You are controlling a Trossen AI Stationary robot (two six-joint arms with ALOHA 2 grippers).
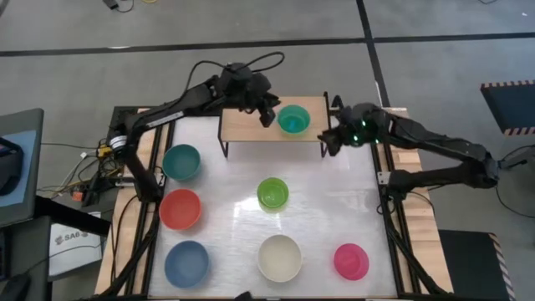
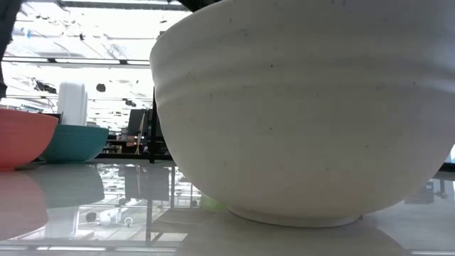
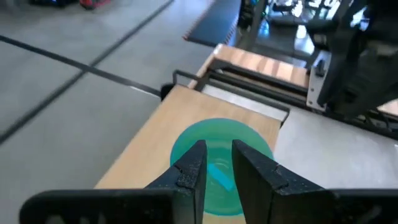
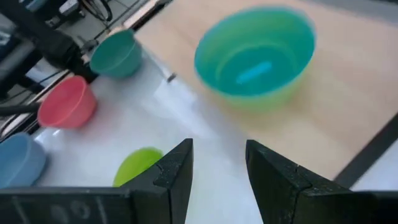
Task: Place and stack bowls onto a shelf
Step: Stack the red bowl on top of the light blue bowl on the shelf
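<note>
The cyan bowl (image 1: 293, 119) is sitting on the shelf (image 1: 247, 125) awaiting stacking; left gripper (image 1: 267, 114) and right gripper (image 1: 331, 143) are hovering empty, the left nearly closed, the right partly open.

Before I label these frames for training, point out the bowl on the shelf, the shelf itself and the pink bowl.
Bowl on the shelf (image 1: 293, 119): high view, inside bottom.
Shelf (image 1: 244, 125): high view, bare wood top.
Pink bowl (image 1: 351, 261): high view, inside bottom.

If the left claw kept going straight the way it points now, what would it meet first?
Probably the cyan bowl on the shelf: the left claw, slightly open, frames it in its wrist view. Depth is unclear.
</note>
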